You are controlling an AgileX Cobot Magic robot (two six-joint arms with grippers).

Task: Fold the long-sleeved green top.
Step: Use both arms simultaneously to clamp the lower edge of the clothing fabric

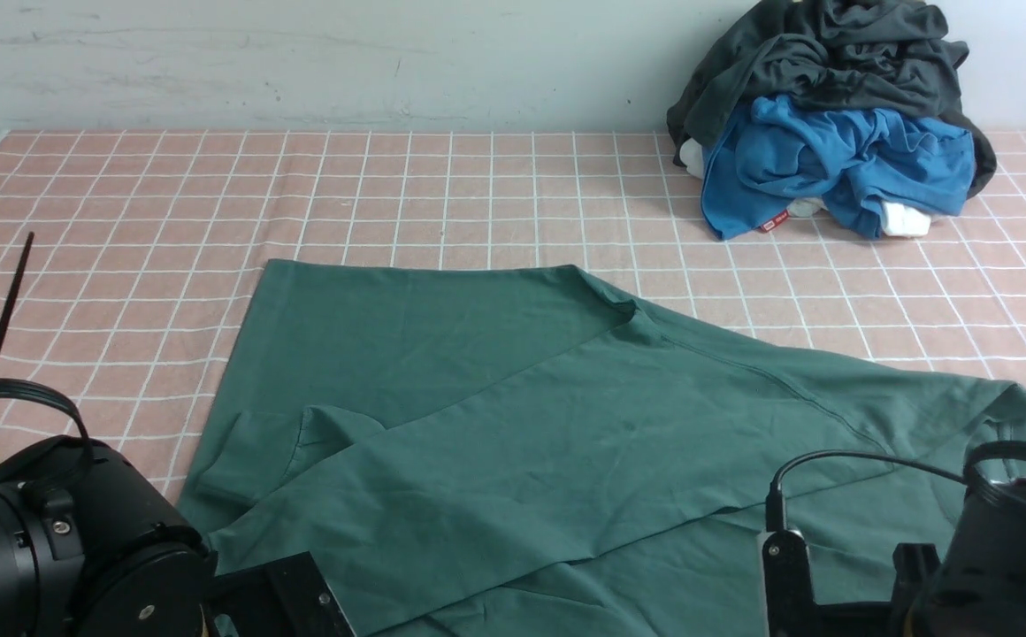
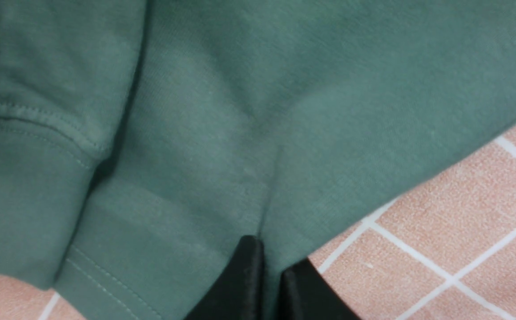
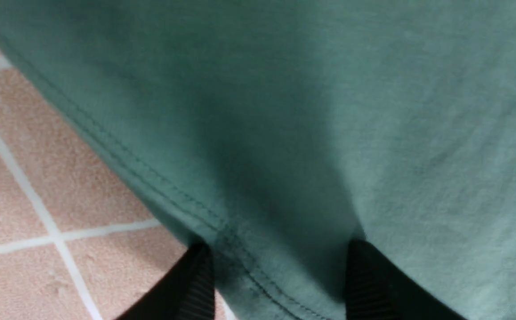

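Note:
The green long-sleeved top [image 1: 522,416] lies spread over the near half of the table, with one side folded diagonally across the body and a cuffed sleeve [image 1: 248,460] at its left edge. Its logo and neck label are hidden. My left gripper [image 2: 272,278] is shut on a pinched fold of the top [image 2: 240,111] near the cuff [image 2: 26,178] and the cloth's edge. My right gripper [image 3: 280,280] is open, its fingers [image 3: 195,284] wide apart on either side of the top's stitched hem [image 3: 249,266]. In the front view only the arms show, left [image 1: 62,540] and right [image 1: 1008,557].
The table has a pink checked cloth [image 1: 478,186]. At the back right is a heap of clothes against the wall: a charcoal-grey garment [image 1: 831,62] over a bright blue one [image 1: 831,159]. A thin black rod [image 1: 0,336] stands at the left.

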